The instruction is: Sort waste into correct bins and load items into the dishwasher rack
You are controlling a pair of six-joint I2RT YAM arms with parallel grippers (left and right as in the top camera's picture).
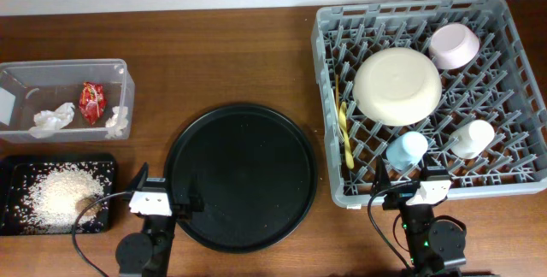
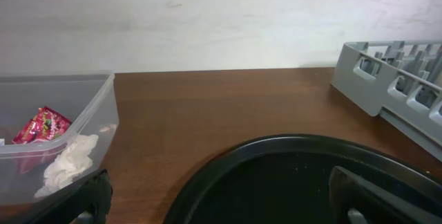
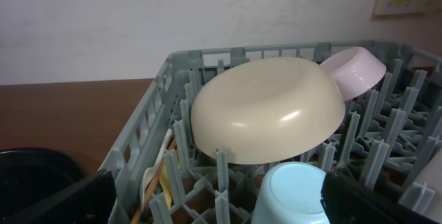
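Observation:
The grey dishwasher rack holds the cream plate, pink bowl, light blue cup, small cream cup and yellow utensil. In the clear tub lie white tissues and the red wrapper. White rice sits in the shallow black tray. My left gripper is open and empty at the round tray's near left edge. Just in front of the rack, my right gripper is open and empty, facing the blue cup and plate.
A large round black tray lies mid-table between the bins and the rack, with a few specks on it. In the left wrist view it fills the foreground, the tub stands left and the rack's corner right. A wall runs behind.

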